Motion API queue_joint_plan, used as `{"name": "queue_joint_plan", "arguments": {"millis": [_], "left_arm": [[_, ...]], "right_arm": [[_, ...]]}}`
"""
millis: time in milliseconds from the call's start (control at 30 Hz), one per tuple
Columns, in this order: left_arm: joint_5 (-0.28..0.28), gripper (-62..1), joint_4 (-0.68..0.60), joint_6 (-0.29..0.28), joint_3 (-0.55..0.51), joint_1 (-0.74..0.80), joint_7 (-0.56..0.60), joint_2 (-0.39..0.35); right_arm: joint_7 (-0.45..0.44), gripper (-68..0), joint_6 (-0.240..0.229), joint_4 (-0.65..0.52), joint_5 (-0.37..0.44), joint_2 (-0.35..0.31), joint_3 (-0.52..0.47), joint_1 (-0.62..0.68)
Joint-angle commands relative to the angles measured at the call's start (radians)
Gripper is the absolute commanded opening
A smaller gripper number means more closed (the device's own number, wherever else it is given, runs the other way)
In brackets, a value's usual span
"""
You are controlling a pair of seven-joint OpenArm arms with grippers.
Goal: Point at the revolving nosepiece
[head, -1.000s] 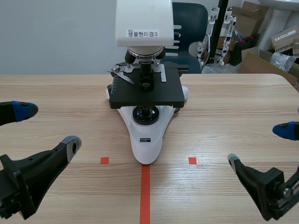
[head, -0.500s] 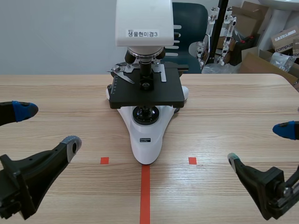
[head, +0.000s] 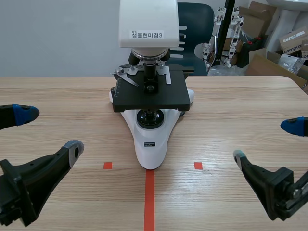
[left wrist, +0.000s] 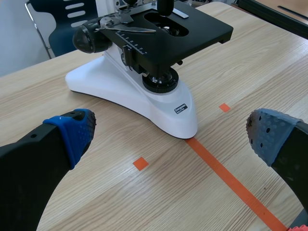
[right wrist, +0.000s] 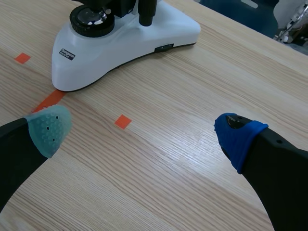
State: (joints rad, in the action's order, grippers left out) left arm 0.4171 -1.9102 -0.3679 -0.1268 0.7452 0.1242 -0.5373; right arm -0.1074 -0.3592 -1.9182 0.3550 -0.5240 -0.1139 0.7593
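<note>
The wooden worktop (head: 231,101) carries the microscope (head: 150,139) centred toward its far edge, and I judge its nosepiece (head: 148,57), high under the white head (head: 148,21), about equally far ahead of my left hand (head: 50,130) and right hand (head: 266,141), both spread and empty.

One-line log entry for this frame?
left tool open | right tool open | both clear of microscope | nosepiece not yet pointed at

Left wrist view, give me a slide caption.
Open left gripper facing the microscope, which stands on a wooden table.
</note>
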Motion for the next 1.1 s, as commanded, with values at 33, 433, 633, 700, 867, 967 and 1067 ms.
{"name": "queue_joint_plan", "arguments": {"millis": [33, 433, 633, 700, 867, 967, 1067], "left_arm": [[0.01, 1.4, -0.017, 0.002, 0.002, 0.0, 0.014, 0.005], [0.01, 1.4, -0.017, 0.002, 0.002, 0.0, 0.014, 0.005], [0.01, 1.4, -0.017, 0.002, 0.002, 0.0, 0.014, 0.005], [0.01, 1.4, -0.017, 0.002, 0.002, 0.0, 0.015, 0.005], [0.01, 1.4, -0.017, 0.002, 0.002, 0.0, 0.015, 0.005], [0.009, 1.4, -0.017, 0.002, 0.002, 0.0, 0.014, 0.005], [0.01, 1.4, -0.017, 0.002, 0.002, 0.0, 0.014, 0.005]], "right_arm": [[-0.016, 0.4, 0.003, -0.011, 0.011, -0.01, -0.01, -0.011], [-0.155, -23.5, -0.05, -0.01, -0.064, -0.011, -0.01, -0.011], [-0.216, -25.2, -0.03, -0.01, -0.101, -0.016, -0.01, -0.011], [-0.233, -35.3, 0.008, -0.01, -0.101, -0.016, -0.01, -0.011], [-0.338, -67.0, 0.023, 0.055, -0.101, -0.016, -0.01, -0.021], [-0.422, -66.9, 0.023, 0.148, -0.1, -0.013, -0.01, -0.063], [-0.491, -66.9, 0.018, 0.248, -0.101, -0.013, -0.003, -0.13]]}}
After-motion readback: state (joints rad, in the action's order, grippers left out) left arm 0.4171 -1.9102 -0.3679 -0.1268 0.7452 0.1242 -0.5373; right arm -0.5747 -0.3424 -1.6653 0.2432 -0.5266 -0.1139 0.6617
